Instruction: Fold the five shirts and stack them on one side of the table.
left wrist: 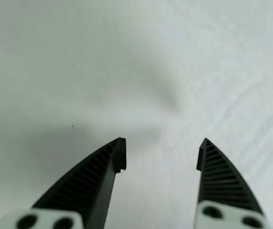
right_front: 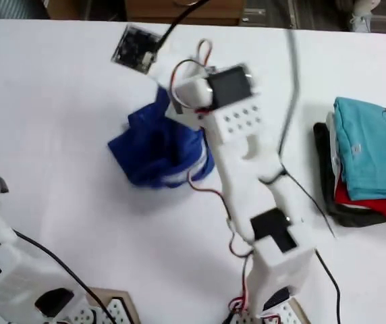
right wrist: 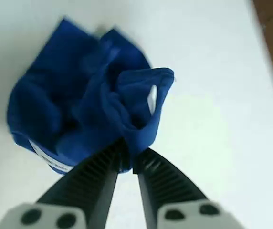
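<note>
A crumpled blue shirt (right_front: 152, 145) hangs bunched near the middle of the white table (right_front: 58, 121). My right gripper (right wrist: 128, 160) is shut on a fold of that blue shirt (right wrist: 79, 109), lifting it off the table. The right arm (right_front: 240, 148) reaches in from the near edge, its wrist over the shirt's right side. A stack of folded shirts (right_front: 365, 158) lies at the right side, teal on top, red and dark ones below. My left gripper (left wrist: 161, 155) is open over bare tabletop, with nothing between its fingers. The left arm's base (right_front: 7, 270) is at the near left corner.
A small black square board (right_front: 136, 48) on a cable hangs over the far part of the table. Cables run along the right arm. Wooden furniture stands beyond the far table edge. Bare tabletop spreads to the left and far right.
</note>
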`<move>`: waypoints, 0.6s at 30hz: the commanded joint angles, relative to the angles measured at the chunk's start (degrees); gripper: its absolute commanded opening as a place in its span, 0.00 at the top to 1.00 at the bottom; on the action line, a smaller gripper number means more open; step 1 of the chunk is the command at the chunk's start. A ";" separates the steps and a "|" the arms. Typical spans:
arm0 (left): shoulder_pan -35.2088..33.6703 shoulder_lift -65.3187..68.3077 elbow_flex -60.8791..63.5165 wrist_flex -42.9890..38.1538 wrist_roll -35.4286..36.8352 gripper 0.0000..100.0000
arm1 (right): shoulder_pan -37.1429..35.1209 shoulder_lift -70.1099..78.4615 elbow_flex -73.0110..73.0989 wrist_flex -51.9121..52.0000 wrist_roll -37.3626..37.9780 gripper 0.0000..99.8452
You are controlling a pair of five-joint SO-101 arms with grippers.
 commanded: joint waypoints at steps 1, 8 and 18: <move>0.00 -0.53 -0.48 -0.44 0.26 0.74 | 4.44 3.21 -0.79 -1.80 0.18 0.91; -0.09 -0.53 -0.84 -0.88 0.26 0.74 | 2.42 5.58 -2.81 2.07 -0.09 0.74; -14.15 -0.09 -11.56 -0.88 6.77 0.74 | -13.23 -2.15 4.92 2.07 -0.18 0.81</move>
